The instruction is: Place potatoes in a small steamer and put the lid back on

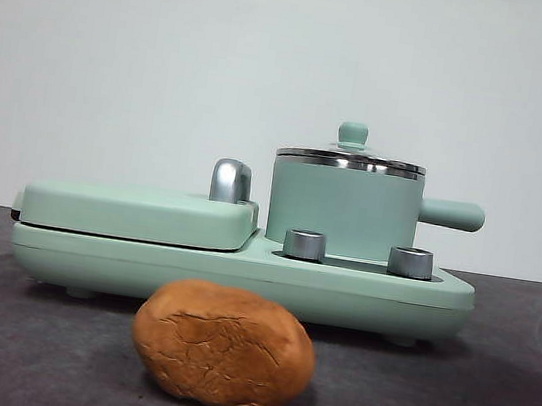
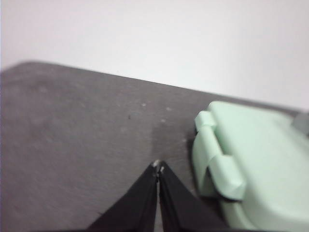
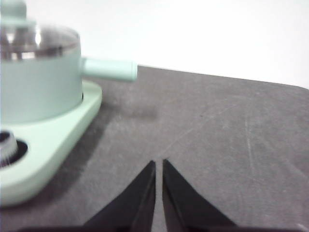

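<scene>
**Inspector:** State of the work area?

**Assistant:** One potato (image 1: 224,346) lies on the grey counter (image 1: 486,395), in front of the appliance base (image 1: 240,278) and apart from it. One small steamer (image 1: 343,211) stands on that base, and its lid (image 1: 351,157) is seated on the rim. Nothing has been loaded.

**Inspector:** The hands?

**Assistant:** Two, both clenched on nothing. The left hand (image 2: 159,167) hovers over bare counter beside the grill plate (image 2: 256,169). The right hand (image 3: 159,164) hovers beside the steamer's side handle (image 3: 108,69).

**Inspector:** Risks?

**Assistant:** In my judgement, three. The lid knob (image 1: 352,134) is small and rounded, so a pinch could slip. The potato looks nearly as wide as the pot, so an off-centre drop could lodge it on the rim. The side handle protrudes, and a careless approach could nudge the pot.

**Inspector:** Remaining count?

**Assistant:** Two control dials (image 1: 305,244), one grill plate.
</scene>
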Available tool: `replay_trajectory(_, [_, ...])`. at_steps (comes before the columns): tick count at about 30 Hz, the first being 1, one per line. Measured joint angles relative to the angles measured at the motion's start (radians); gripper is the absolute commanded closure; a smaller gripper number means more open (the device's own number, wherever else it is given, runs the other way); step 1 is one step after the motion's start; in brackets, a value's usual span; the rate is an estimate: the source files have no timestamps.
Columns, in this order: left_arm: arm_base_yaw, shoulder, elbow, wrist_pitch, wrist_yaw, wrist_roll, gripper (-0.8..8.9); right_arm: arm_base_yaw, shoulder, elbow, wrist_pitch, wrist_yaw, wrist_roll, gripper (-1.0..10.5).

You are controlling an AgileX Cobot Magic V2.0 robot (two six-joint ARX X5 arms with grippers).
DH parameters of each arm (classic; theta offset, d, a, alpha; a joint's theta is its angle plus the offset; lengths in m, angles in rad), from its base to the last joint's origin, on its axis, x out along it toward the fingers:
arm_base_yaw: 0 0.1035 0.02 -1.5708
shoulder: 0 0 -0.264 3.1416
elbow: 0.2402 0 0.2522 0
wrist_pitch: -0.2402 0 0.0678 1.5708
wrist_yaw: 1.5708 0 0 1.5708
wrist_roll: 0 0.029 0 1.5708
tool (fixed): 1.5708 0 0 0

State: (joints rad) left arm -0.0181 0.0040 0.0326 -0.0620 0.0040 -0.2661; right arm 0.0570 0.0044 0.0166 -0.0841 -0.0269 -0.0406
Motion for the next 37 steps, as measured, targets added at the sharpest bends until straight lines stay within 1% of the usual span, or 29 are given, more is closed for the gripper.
replay_trajectory(1, [0.0, 0.0, 0.0, 0.001, 0.0, -0.067, 8.08, 0.0, 0.0, 0.0, 0.011, 0.0, 0.037, 9.3])
replay_trajectory(4, [0.0, 0.0, 0.0, 0.025, 0.016, -0.203, 8.08, 0.0, 0.0, 0.0, 0.059, 0.0, 0.148, 9.3])
replay_trajectory(8, [0.0, 0.0, 0.0, 0.13, 0.027, -0.327, 8.08, 0.0, 0.0, 0.001, 0.164, 0.0, 0.342, 9.3])
replay_trajectory(11, [0.0, 0.0, 0.0, 0.214, 0.027, -0.421, 8.07, 0.0, 0.0, 0.023, 0.177, 0.001, 0.477, 9.3])
replay_trajectory(13, [0.0, 0.0, 0.008, 0.206, 0.029, -0.466, 8.06, 0.0, 0.0, 0.055, 0.178, -0.007, 0.537, 9.3])
replay_trajectory(14, [0.0, 0.001, 0.017, 0.192, 0.035, -0.483, 8.05, 0.0, 0.0, 0.078, 0.177, -0.024, 0.557, 9.3])
replay_trajectory(17, [0.0, 0.013, 0.078, 0.156, 0.092, -0.498, 8.05, 0.0, 0.013, 0.16, 0.153, -0.095, 0.581, 9.3])
replay_trajectory(19, [0.0, 0.037, 0.144, 0.127, 0.14, -0.489, 8.05, 0.0, 0.041, 0.222, 0.112, -0.153, 0.58, 9.3])
replay_trajectory(21, [0.0, 0.071, 0.216, 0.072, 0.193, -0.455, 8.05, 0.0, 0.089, 0.286, 0.059, -0.217, 0.563, 9.3])
replay_trajectory(24, [0.0, 0.151, 0.33, -0.048, 0.272, -0.354, 8.05, 0.0, 0.183, 0.387, -0.031, -0.32, 0.505, 9.3])
replay_trajectory(27, [0.0, 0.253, 0.443, -0.154, 0.332, -0.221, 8.05, 0.0, 0.297, 0.49, -0.119, -0.405, 0.424, 9.3])
replay_trajectory(29, [0.0, 0.329, 0.526, -0.203, 0.37, -0.129, 8.05, 0.0, 0.383, 0.556, -0.169, -0.456, 0.354, 9.3])
replay_trajectory(32, [0.0, 0.438, 0.637, -0.259, 0.412, -0.001, 8.05, 0.0, 0.499, 0.641, -0.219, -0.499, 0.24, 9.3])
replay_trajectory(37, [-0.013, 0.617, 0.77, -0.34, 0.434, 0.22, 8.05, 0.018, 0.657, 0.757, -0.273, -0.492, 0.027, 9.3])
